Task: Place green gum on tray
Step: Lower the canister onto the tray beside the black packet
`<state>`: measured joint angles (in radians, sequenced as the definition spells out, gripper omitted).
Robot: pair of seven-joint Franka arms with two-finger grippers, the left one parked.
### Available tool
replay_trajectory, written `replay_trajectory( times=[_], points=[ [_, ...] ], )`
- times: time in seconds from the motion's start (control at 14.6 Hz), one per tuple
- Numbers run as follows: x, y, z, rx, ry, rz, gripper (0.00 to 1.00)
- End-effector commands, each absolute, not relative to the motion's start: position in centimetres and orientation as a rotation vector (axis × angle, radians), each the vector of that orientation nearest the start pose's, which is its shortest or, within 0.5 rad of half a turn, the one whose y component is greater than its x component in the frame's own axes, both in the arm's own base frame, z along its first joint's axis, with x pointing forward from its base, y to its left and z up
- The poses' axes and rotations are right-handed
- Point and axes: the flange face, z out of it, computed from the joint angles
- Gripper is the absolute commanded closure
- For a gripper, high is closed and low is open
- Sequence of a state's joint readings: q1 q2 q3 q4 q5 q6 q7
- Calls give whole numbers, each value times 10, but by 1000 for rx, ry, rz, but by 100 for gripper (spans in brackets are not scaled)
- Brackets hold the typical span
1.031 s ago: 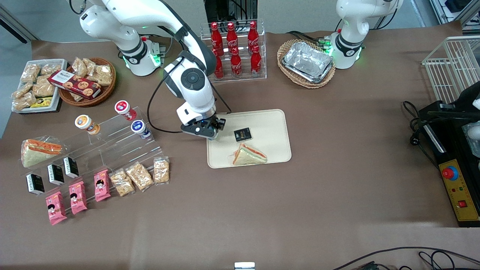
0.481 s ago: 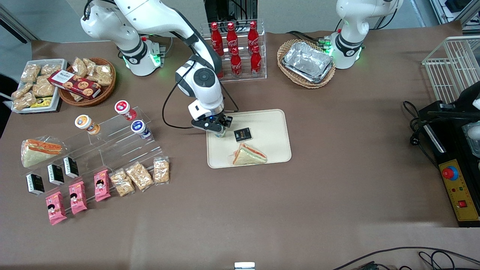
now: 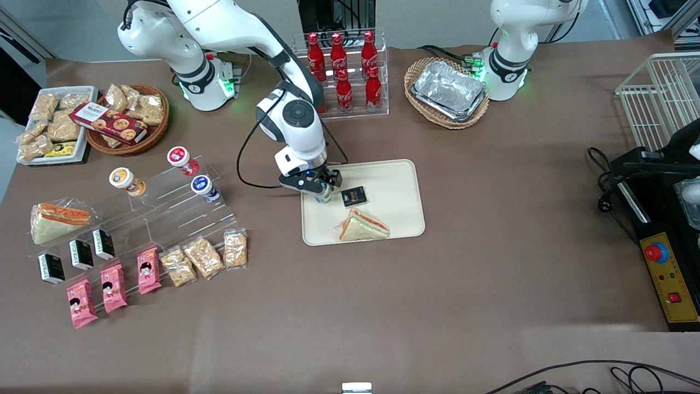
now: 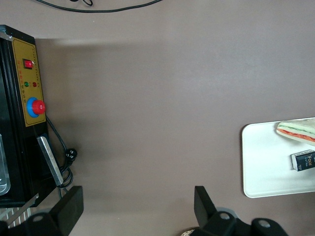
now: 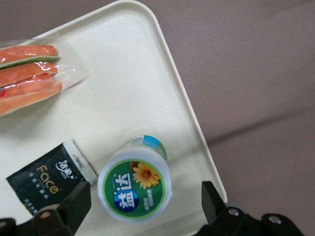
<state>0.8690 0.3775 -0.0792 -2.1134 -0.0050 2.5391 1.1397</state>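
On the brown table cloth the tray (image 3: 394, 180) lies at the middle of the front view, and the green gum (image 5: 135, 186) stands upright on it near its rim, just beside a black "Face" packet (image 5: 49, 177) (a wrapped sandwich (image 3: 363, 225) lies nearer the camera). The gripper (image 3: 320, 189) is over the jar with fingers (image 5: 74, 206) apart, not touching it. To finish well it should rise straight up, brushing nothing. The lid shows Chinese characters and a sunflower.
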Motion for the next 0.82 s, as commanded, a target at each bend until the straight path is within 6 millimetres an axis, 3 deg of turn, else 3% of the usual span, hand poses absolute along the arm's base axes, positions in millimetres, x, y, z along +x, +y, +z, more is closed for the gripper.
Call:
replay_trajectory(
  times=[0.0,0.07,0.27,0.41,0.55,0.76],
  points=[
    [413,417,243,-3059,542,-121,0],
    [417,416,249,-3053,536,-130,0],
    [441,414,300,-3019,509,-180,0],
    [463,416,347,-3043,478,-172,0],
    [491,418,408,-3070,439,-163,0],
    [525,398,483,-3086,357,-176,0]
  ],
)
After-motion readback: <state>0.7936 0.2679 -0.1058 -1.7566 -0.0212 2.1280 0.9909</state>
